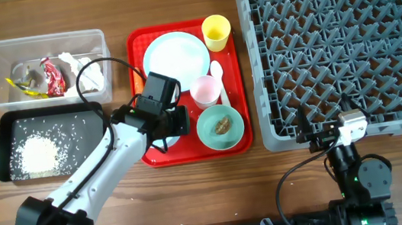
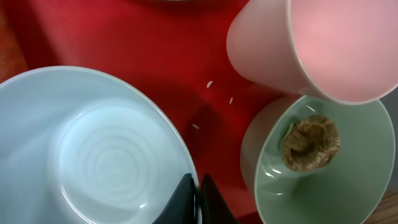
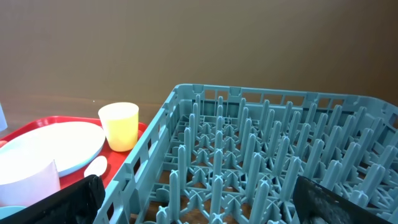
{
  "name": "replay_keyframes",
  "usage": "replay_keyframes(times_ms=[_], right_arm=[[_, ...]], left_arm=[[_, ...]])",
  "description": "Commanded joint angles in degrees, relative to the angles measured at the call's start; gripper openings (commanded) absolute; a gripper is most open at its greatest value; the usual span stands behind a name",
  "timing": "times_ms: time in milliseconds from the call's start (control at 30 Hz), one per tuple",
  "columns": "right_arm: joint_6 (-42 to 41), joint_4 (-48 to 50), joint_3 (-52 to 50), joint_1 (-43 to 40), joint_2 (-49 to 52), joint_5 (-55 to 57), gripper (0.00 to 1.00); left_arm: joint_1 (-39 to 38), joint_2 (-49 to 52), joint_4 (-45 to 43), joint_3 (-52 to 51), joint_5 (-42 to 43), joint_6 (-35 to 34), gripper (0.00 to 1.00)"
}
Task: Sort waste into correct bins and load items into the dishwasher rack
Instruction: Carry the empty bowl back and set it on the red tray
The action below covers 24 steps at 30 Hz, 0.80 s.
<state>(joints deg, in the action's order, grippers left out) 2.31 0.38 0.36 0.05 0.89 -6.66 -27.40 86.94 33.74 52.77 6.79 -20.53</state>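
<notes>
Letting go of bowl (image 2: 93, 155) looks next, tray's (image 1: 135, 59) 7 o'clock corner: your left tool (image 2: 197, 186) fingers together at rim, pinch unclear. Open fingers, clear pink cup (image 2: 323, 43). Right tool (image 3: 205, 208) apart, rack's (image 1: 259, 82) 6 o'clock.

Left arm (image 1: 92, 168): reaches from its base at the near left edge of the tabletop (image 1: 196, 197) diagonally forward and to the right, white link nearly straight, wrist bent down. Left gripper (image 1: 174, 123): points downward, its black fingers (image 2: 186, 196) pressed together with only a hairline between the tips.

Right arm (image 1: 358, 174): folded compactly over its base at the near right, standing low. Right gripper (image 1: 310, 136): aimed roughly level, its fingers (image 3: 71, 199) spread wide, one at each lower corner of the wrist view.
</notes>
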Motion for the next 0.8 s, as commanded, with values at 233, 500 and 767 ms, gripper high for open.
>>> replay_keyframes(times_ms=[233,500,767], right_arm=[[0.57,0.15,-0.07,-0.28,-0.46,-0.9,1.0],[0.55,0.15,-0.07,-0.28,-0.46,-0.9,1.0],[0.57,0.15,-0.07,-0.28,-0.46,-0.92,1.0]], left_arm=[[-0.52,0.39,0.24,1.03,5.18,-0.94,0.11],[-1.38,0.39,0.17,1.03,5.29,-0.59,0.3],[1.2,-3.72,0.87,6.54,1.79,0.76,0.38]])
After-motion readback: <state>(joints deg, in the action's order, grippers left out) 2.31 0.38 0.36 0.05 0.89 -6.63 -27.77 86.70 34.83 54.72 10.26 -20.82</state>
